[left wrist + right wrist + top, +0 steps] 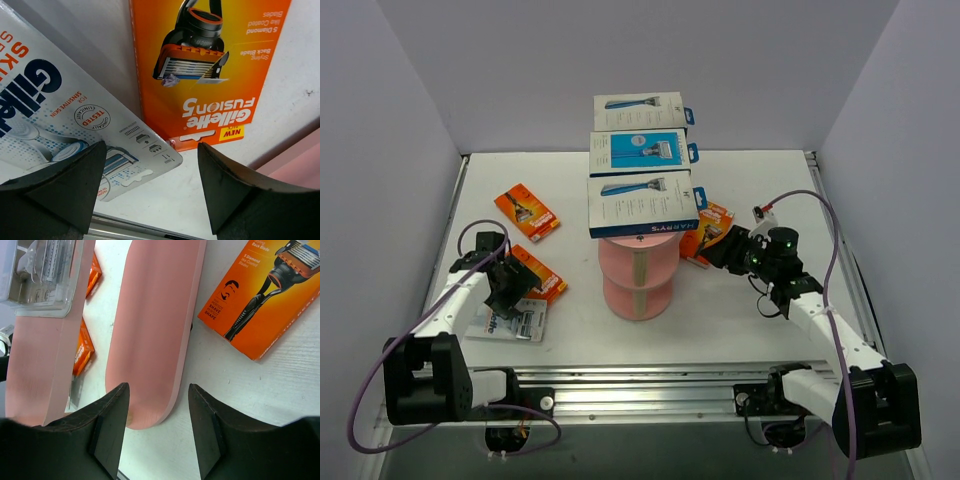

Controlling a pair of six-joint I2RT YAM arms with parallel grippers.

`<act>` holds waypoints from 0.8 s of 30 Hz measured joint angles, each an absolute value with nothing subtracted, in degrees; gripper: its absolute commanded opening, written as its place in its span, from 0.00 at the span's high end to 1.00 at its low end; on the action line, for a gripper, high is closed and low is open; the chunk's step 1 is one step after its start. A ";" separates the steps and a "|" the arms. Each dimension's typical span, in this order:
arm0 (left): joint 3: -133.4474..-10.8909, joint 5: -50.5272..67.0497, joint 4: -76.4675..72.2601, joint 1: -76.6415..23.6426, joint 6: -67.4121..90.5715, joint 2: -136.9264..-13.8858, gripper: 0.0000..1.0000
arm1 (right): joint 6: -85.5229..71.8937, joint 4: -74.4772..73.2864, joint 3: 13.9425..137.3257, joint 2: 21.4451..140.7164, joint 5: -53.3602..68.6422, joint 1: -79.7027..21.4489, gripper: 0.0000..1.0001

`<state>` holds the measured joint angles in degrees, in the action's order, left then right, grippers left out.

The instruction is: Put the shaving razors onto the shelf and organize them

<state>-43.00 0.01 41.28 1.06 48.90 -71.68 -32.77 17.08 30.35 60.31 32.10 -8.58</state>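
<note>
Left of the shelf (620,268), the left arm (455,305) has white links and black joints. Right of the shelf, the right arm (825,325) matches, trailing a purple cable (837,245), with green lights (782,240) on its wrist. The fingers (55,195) are matte black wedges.

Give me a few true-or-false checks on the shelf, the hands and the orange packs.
1. Three packs lie on the shelf's top tier. True.
2. The left hand grips an orange pack. False: it is open and empty, over the table between that pack and a white pack.
3. The right hand is open. True.
4. Every orange pack is on the shelf. False: three lie on the table.
</note>
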 measured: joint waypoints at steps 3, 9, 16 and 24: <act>-42.89 0.01 40.77 1.04 48.95 -73.67 0.18 | -32.77 17.76 29.93 60.60 32.58 -8.43 0.53; -42.94 -0.01 40.25 1.06 49.06 -75.35 0.23 | -32.77 17.98 29.23 60.77 33.41 -7.57 0.54; -43.00 -0.56 40.38 1.06 48.95 -75.92 0.32 | -32.80 18.35 28.80 60.80 33.91 -7.38 0.54; -43.22 -0.73 40.40 1.06 48.84 -76.88 0.32 | -32.82 19.16 28.60 61.41 34.37 -6.70 0.54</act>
<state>-43.22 -0.73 40.40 1.06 48.84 -76.88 -32.82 19.16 28.60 61.41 34.37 -6.70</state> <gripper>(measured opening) 0.682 0.462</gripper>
